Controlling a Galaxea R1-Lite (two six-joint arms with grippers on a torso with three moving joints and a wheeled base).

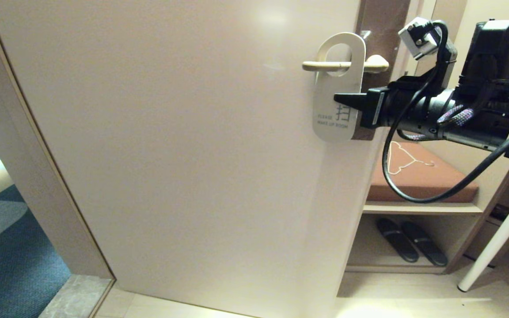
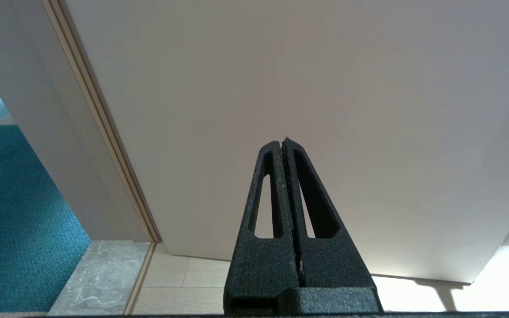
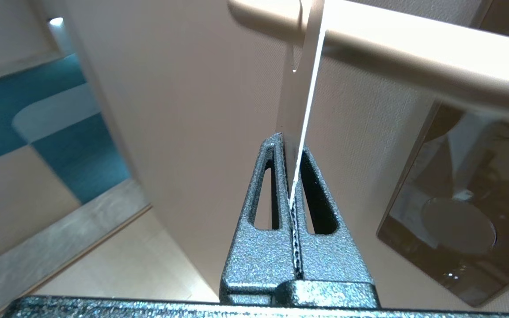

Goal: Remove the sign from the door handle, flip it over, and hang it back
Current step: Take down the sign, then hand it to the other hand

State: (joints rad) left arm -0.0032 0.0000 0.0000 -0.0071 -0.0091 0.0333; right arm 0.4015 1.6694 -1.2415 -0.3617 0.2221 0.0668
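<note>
Right gripper point(image 1: 340, 100) comes in level from the right side of the head view, and its black fingers point(image 3: 276, 185) are pinched tight on the edge of the sign point(image 1: 338, 86). From the right wrist camera the card runs as a thin pale line straight down into the seam between the two fingers, so the clamp sits on the card itself, on its lower half near the printed lettering. The sign hangs on the door handle point(image 1: 325, 66), the lever passing through the oval hole at the top of the card. Its white face looks out at the head camera, reading PLEASE MAKE UP ROOM under a dark printed character. The handle lies horizontal, pale and slim, mounted near the right edge of the door point(image 1: 192, 145).

Left gripper point(image 2: 285, 145) shows only in its own wrist camera, fingers pressed together with nothing between them, pointed at the bare lower part of the door, near the floor and the door frame.

Off to the right, past the door's edge, a thin white wire hanger point(image 1: 407, 160) lies on a brown cushion point(image 1: 431, 185), and a pair of dark slippers point(image 1: 411, 243) sits on the shelf below. Blue carpet point(image 1: 11, 247) shows through the gap at the left of the door.
</note>
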